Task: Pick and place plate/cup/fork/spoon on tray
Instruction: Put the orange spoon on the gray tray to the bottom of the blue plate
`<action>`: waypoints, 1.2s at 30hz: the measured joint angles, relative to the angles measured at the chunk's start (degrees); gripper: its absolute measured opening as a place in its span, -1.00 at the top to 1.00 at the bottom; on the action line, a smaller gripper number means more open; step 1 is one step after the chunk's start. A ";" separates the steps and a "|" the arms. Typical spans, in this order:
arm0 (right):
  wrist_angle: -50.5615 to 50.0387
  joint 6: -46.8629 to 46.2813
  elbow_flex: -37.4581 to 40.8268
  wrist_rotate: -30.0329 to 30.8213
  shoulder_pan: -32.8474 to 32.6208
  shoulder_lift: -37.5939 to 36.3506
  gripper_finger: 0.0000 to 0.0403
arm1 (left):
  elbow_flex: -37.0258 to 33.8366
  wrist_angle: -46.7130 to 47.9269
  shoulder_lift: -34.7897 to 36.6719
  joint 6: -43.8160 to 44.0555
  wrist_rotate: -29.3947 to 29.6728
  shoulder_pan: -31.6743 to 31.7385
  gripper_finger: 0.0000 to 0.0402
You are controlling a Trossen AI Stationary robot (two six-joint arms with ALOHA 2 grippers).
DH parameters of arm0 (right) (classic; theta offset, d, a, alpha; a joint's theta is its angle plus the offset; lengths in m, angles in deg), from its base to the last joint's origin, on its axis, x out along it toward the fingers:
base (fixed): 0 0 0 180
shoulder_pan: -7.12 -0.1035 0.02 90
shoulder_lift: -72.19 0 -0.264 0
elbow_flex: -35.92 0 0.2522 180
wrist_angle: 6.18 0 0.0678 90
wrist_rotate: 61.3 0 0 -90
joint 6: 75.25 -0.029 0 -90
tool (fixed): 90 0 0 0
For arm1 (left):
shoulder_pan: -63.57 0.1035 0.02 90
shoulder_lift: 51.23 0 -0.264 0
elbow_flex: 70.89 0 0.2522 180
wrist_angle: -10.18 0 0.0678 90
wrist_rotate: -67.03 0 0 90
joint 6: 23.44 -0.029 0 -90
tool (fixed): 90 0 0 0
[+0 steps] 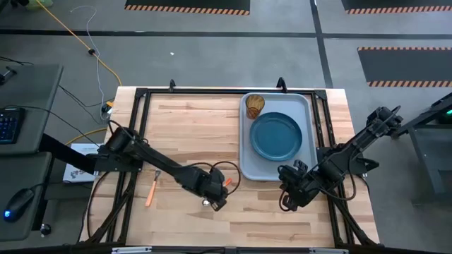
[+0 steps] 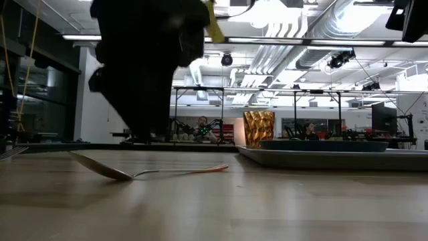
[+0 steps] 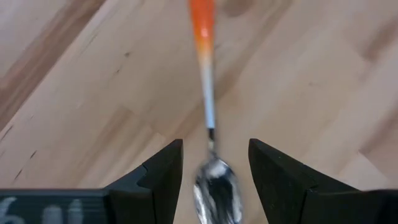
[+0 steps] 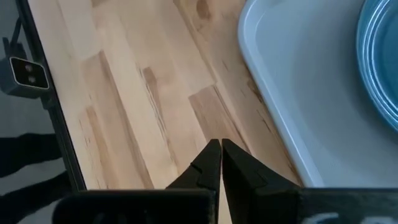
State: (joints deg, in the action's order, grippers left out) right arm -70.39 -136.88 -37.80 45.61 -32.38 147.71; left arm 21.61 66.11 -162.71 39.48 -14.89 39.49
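The spoon (image 3: 208, 106) lies flat on the wooden table, its orange handle (image 1: 227, 182) pointing toward the tray and its metal bowl (image 2: 100, 167) on the wood. My left gripper (image 3: 214, 149) hovers open just above the bowl, one finger on either side, touching nothing. The light tray (image 1: 244, 152) at the right holds the dark blue plate (image 1: 276, 135) and, at its far end, the amber cup (image 1: 254, 106). The fork (image 1: 151, 189) lies on the table's left part. My right gripper (image 1: 288, 200) is shut and empty, off the tray's near corner (image 4: 280, 93).
A black metal frame runs round the tabletop (image 1: 170, 136). Bare wood lies between the fork and the spoon and along the near edge. A keyboard (image 1: 8, 123) and a mouse (image 1: 18, 204) sit on a side desk at the left. People sit far behind the table (image 2: 200, 127).
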 joint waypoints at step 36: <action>1.46 0.10 0.03 8.08 -0.65 -0.02 0.97 | -0.12 5.25 -1.24 -13.59 0.04 -1.46 0.97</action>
State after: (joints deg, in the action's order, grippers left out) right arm -68.92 -136.78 -37.78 53.68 -33.02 147.69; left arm 21.49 71.36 -163.95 25.88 -14.85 38.03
